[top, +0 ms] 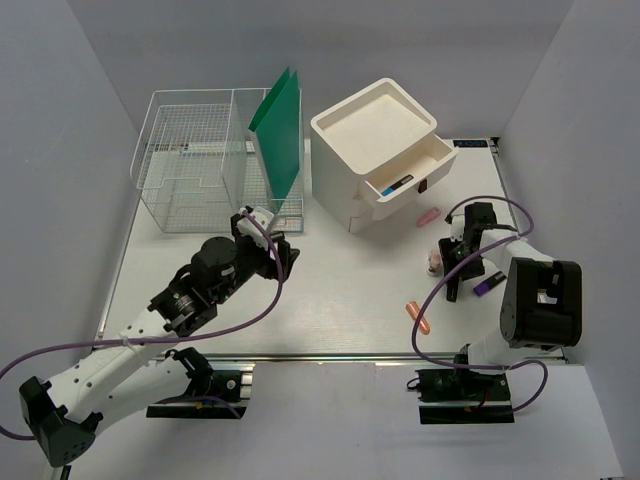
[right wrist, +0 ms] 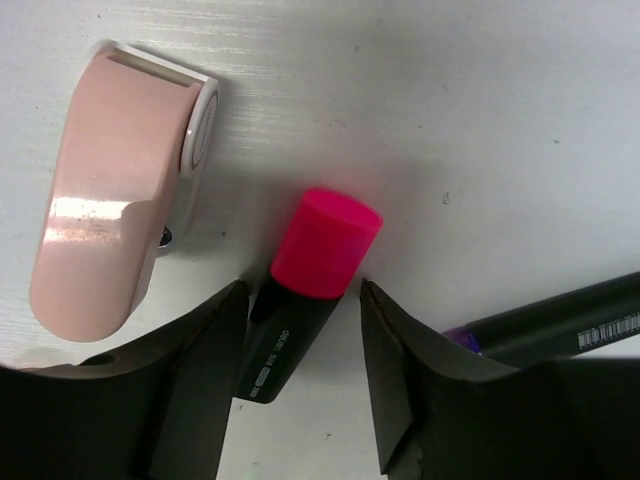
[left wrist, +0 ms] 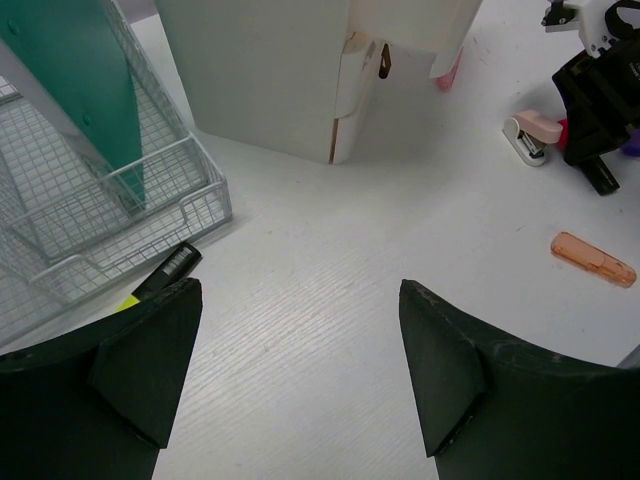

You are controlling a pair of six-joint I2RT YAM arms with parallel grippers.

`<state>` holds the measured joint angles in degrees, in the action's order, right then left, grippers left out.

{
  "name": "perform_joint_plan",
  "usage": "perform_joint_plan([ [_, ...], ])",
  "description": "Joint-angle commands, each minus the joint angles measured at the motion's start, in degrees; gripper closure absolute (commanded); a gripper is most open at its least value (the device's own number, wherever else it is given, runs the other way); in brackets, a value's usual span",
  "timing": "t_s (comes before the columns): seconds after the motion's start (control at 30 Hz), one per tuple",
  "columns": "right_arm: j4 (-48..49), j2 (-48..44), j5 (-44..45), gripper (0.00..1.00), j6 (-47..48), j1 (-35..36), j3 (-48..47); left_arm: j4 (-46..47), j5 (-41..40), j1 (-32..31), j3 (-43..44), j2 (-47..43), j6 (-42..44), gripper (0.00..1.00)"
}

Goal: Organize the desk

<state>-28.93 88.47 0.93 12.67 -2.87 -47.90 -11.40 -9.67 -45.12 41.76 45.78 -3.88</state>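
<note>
Left arm (top: 100, 375): white link shells, black joint housings. Right arm (top: 540, 300): same scheme, bulky black housing at lower right of frame. Purple cable (top: 282, 278) loops along each arm. Bases (top: 465, 385) black, blocky. Left gripper fingers (left wrist: 140, 360) matte black, wedge-shaped, edges scuffed pale; right gripper fingers (right wrist: 195, 380) alike.

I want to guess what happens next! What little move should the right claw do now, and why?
Probably squeeze shut. The right gripper straddles the pink-capped marker lying on the desk, one jaw on each side, with a gap showing, so it isn't gripped yet. The pink stapler lies just outside its jaws.
</note>
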Motion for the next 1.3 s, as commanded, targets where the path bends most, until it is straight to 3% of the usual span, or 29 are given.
perform_joint_plan([
  [0.0, 0.89, 1.36, 1.18, 0.47, -1.15, 0.15, 0.0, -0.11, -0.35, 0.12, 1.57, 0.36, 0.36, 0.11],
  [0.2, 0.54, 2.41, -0.49, 0.56, -1.24, -0.03, 0.09, 0.06, -0.96, 0.12, 1.4, 0.45, 0.45, 0.11],
  [0.33, -0.16, 1.54, -2.32, 0.72, -0.98, -0.29, -1.31, -0.03, -1.58, 0.12, 1.31, 0.54, 0.63, 0.11],
  [0.43, 0.19, -2.32, -3.21, 0.78, -0.54, -0.38, -3.33, 0.24, -1.41, 0.12, 1.13, 0.63, 0.8, 0.11],
  [0.57, -3.58, -9.53, -8.11, 0.88, 1.83, -0.73, -12.71, 0.32, -0.96, 0.12, 0.96, 1.07, 0.8, 0.11],
  [0.6, -4.37, -10.5, -9.35, 0.97, 3.05, -0.9, -14.57, 0.24, -0.96, 0.12, 0.96, 1.24, 0.89, 0.11],
  [0.63, -5.25, -12.16, -11.19, 1.0, 4.2, -0.91, -16.59, 0.15, -0.88, 0.12, 1.04, 1.33, 0.98, 0.11],
  [0.73, -12.1, -14.62, -24.53, 1.0, 12.88, -0.64, -24.94, 0.15, -0.87, 0.12, 1.05, 1.24, 1.15, 0.11],
  [0.77, -13.34, -15.51, -32.58, 1.0, 16.39, -0.38, -26.7, 0.15, -0.7, 0.12, 1.05, 1.16, 1.15, 0.11],
  [0.8, -13.0, -16.47, -35.53, 1.0, 23.04, -0.29, -26.81, 0.67, -0.18, 0.12, 0.7, 1.07, 1.24, 0.11],
  [0.87, -9.5, -19.03, -40.71, 1.0, 27.83, 0.67, -26.89, 1.2, 0.53, 0.12, 0.17, 0.63, 1.33, 0.11],
  [0.9, -9.57, -18.77, -41.79, 1.0, 34.46, 0.94, -27.59, 1.55, 1.14, 0.12, -0.01, 0.8, 1.5, 0.11],
  [1.03, -10.81, -15.34, -41.71, 1.0, 44.77, 2.7, -33.14, 1.55, 1.59, 0.12, -0.27, 2.03, 1.77, 0.11],
  [1.2, 3.15, -18.06, -36.53, 1.0, 54.99, 6.73, -28.48, 2.08, 1.5, 0.12, -0.98, 3.61, 2.21, 0.11],
  [1.27, 2.22, -16.06, -34.86, 1.0, 59.3, 7.53, -31.19, 2.17, 1.41, 0.12, -1.15, 4.31, 2.12, 0.11],
])
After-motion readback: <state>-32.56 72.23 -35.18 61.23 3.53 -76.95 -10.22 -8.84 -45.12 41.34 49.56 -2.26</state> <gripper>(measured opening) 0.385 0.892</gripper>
